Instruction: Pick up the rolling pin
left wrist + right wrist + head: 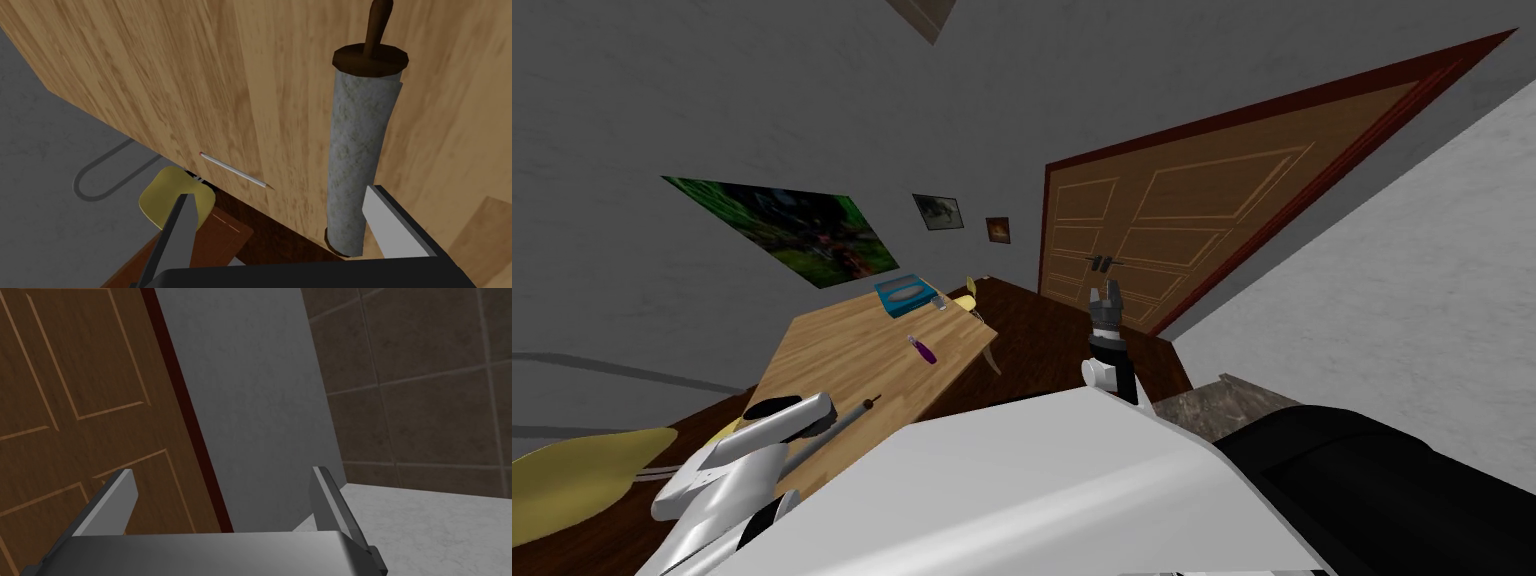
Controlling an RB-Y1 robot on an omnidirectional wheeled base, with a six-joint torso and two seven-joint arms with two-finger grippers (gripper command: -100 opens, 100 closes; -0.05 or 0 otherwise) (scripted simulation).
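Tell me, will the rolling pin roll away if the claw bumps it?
Probably: the rolling pin is a round cylinder lying flat on the smooth table, so a sideways nudge could roll it. It looks stiff and stony, likely heavy for its size. The open left claw has it beside one finger, so closing may push it first.

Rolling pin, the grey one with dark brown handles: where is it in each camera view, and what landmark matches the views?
Head view: the grey rolling pin with dark brown handles lies at the near end of the light wooden table.
Left wrist view: on that table, between the left gripper's open fingers.
Right wrist view: a brown panelled door, also in the head view.
Shared landmark: the table.
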